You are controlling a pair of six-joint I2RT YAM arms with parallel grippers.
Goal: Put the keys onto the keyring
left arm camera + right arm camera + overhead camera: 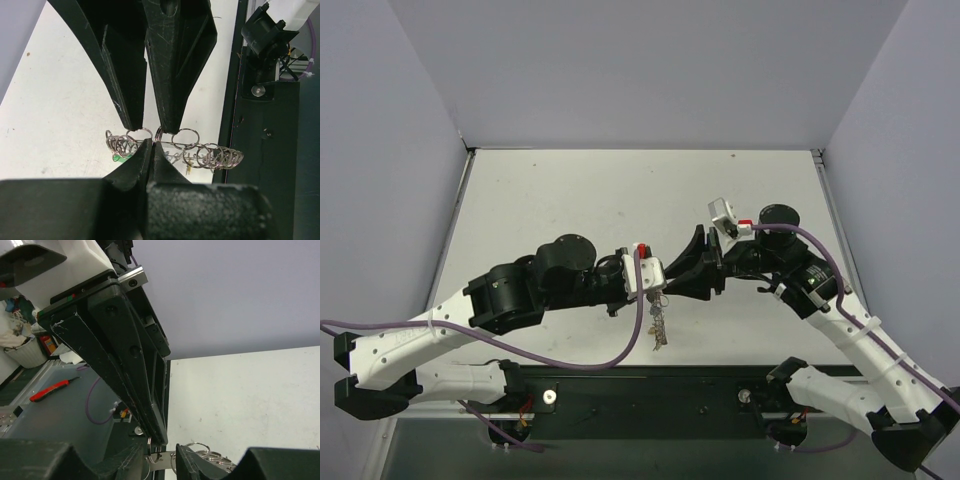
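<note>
I am pressing my left gripper (151, 146) fully together at the lower centre of the left wrist view. It is pinching the keyring (176, 145), a bumpy silvery chain of small wire loops that is stretching left to right across the middle of that frame.

Just beyond the pinch, my right gripper (150, 129) is pointing down from the top of the frame. Its fingertips (131, 115) are standing apart, one on each side of the pinched spot and right at the loops. I cannot tell whether they are touching the wire.

A green key head (119, 158) is peeking out beneath the left end of the chain.

In the overhead view the two grippers are meeting tip to tip at the centre, and the keys (659, 326) are dangling in a small bunch just below them.

Beyond all this the white tabletop (570, 190) is spreading toward the top of the frame, and grey walls (650, 70) are closing it in at the back and sides.
</note>
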